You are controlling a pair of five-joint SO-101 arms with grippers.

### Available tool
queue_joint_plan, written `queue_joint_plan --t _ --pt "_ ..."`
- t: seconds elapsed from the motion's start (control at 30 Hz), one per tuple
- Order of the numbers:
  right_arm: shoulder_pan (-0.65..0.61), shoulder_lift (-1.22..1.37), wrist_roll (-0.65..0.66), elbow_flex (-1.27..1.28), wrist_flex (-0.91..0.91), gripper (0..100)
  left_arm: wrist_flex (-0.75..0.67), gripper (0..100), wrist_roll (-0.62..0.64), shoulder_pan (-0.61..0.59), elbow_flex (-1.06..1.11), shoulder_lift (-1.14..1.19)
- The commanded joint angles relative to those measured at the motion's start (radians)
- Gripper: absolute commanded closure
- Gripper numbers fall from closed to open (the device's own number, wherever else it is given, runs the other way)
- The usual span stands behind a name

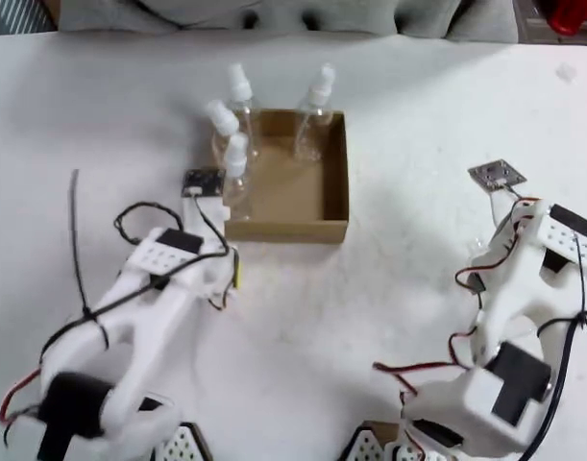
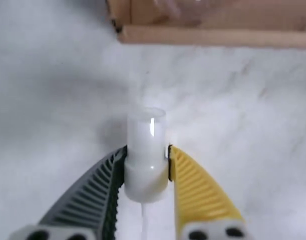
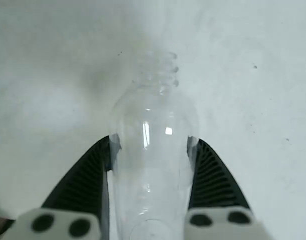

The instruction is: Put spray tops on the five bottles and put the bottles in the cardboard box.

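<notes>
- Nearest the arms' bases, the white counter (image 1: 370, 317) carries the left arm (image 1: 130, 327) and the right arm (image 1: 509, 317), set well apart at either side.
- The left arm stretches towards the near left corner of the cardboard box (image 1: 337, 182).
- The left end effector (image 2: 146, 152) is narrowed onto a spray top (image 2: 145, 145). The grey finger presses one side of its white collar and the yellow finger (image 2: 193, 185) presses the other.
- The spray top's clear cap points away from the wrist, and a thin tube runs back from the collar between the fingers. It is held over bare counter, near the box's near wall (image 2: 218, 36) but not touching it.
- On the right side, the right end effector (image 3: 153, 145) holds an uncapped bottle (image 3: 151, 150). Its two black fingers close on the clear body just below the shoulder.
- The uncapped bottle's threaded neck is bare and points away from the wrist over bare counter, well apart from the box.
- Farther back, the box sits open at mid-counter.
- Four capped bottles (image 1: 239, 115) stand upright in it. Three cluster along its left wall and far left corner, and one stands at the far wall towards the right.
</notes>
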Motion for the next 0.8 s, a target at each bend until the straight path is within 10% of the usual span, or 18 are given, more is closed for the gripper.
queue_joint_plan --t 0.0,0.77 --pt "-0.001 -0.137 -0.006 -0.040 0.061 98.2 0.060 98 -0.012 0.021 -0.060 -0.165" --pt "-0.136 -0.707 -0.443 0.614 -0.662 98.1 0.127 98 -0.006 0.015 -0.110 -0.596"
